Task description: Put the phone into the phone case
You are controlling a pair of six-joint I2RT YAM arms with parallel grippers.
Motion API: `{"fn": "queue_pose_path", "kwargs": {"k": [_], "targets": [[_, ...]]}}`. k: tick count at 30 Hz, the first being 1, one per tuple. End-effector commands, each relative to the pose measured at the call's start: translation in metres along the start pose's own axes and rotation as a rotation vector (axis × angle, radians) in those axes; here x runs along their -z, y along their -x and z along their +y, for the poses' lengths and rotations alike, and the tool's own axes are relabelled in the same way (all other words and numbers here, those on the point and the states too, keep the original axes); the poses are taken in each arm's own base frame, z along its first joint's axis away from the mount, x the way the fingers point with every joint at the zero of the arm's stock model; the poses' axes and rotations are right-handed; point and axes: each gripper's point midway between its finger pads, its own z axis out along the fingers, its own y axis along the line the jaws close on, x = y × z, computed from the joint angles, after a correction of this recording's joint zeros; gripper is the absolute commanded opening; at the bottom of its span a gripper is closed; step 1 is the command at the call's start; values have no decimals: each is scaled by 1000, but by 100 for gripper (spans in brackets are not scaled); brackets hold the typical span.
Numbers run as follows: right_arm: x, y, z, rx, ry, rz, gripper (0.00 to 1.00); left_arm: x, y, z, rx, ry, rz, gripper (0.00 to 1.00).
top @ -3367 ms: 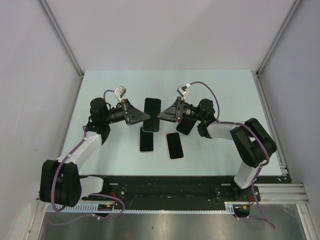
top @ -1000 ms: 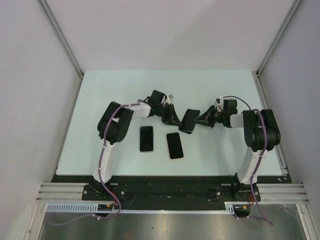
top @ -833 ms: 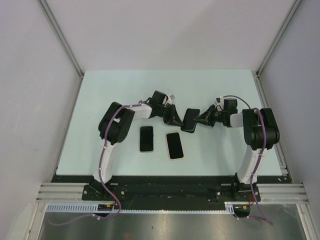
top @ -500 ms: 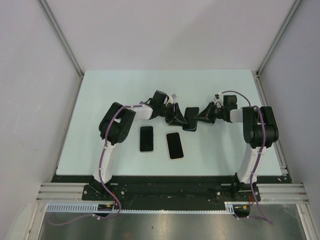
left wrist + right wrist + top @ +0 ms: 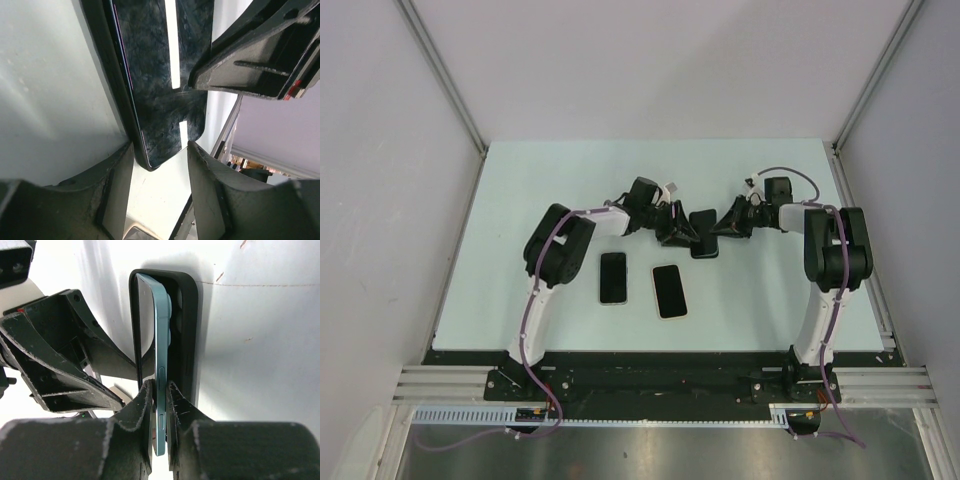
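Note:
A blue-edged phone (image 5: 161, 330) lies tilted, screen up, its back against the open black phone case (image 5: 187, 310). My right gripper (image 5: 160, 386) is shut on the phone's right long edge. In the top view the phone and case (image 5: 703, 233) sit mid-table between my left gripper (image 5: 680, 233) and right gripper (image 5: 722, 227). In the left wrist view the dark screen (image 5: 160, 75) and the case's rim (image 5: 117, 85) fill the upper middle of the frame. My left gripper (image 5: 160, 152) is open, with the bottom corner between its fingers, against the left finger (image 5: 117, 175).
Two more phones lie flat on the pale table nearer the bases: a black one (image 5: 613, 277) and a beige-edged one (image 5: 669, 291). The table's side rails (image 5: 855, 235) and white walls enclose the space.
Over the last second my right gripper closed, and the phone and case shifted slightly away from the bases and turned straighter. Earlier still the case lay flat under the right arm.

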Motion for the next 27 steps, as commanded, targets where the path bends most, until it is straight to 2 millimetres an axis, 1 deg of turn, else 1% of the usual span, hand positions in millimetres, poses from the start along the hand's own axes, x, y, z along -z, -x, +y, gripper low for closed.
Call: {"fn": "queue_pose_path", "kwargs": {"k": [1, 2, 4, 5, 7, 10, 13, 15, 16, 18, 19, 22, 23, 24, 26, 27], "targets": [[-9, -6, -31, 25, -122, 28, 13, -4, 40, -12, -61, -29, -119, 53], [-10, -5, -31, 31, -119, 29, 13, -7, 41, -8, -56, -28, -119, 52], [-15, -10, -32, 46, -129, 52, 13, -9, 45, -12, -62, -46, -132, 53], [-17, -10, -31, 59, -132, 55, 13, -10, 46, -11, -63, -51, -136, 53], [-22, -16, -33, 78, -145, 78, 13, -10, 48, -14, -71, -69, -152, 53], [-26, -19, -31, 97, -142, 91, 13, -10, 49, -13, -74, -71, -161, 53], [-28, -19, -31, 111, -150, 96, 13, -9, 50, -14, -83, -76, -166, 53], [-27, -16, -29, 115, -154, 92, 15, -7, 48, -14, -88, -79, -168, 54], [-24, -12, -24, 122, -152, 80, 21, -5, 50, -18, -97, -84, -175, 54], [-19, -6, -17, 117, -152, 62, 27, -2, 48, -17, -100, -81, -175, 54], [-16, 1, -9, 130, -148, 42, 34, 0, 48, -20, -104, -85, -178, 54], [-9, 14, 0, 135, -167, 11, 44, 4, 48, -20, -101, -86, -182, 54], [-6, 17, 2, 133, -177, -1, 45, 8, 49, -24, -101, -92, -186, 55], [-4, 19, 2, 122, -183, -5, 45, 9, 48, -21, -98, -90, -189, 55], [2, 24, 4, 116, -194, -24, 47, 15, 50, -26, -105, -92, -203, 55], [6, 26, 3, 104, -205, -30, 48, 17, 50, -23, -99, -86, -208, 55]]}}
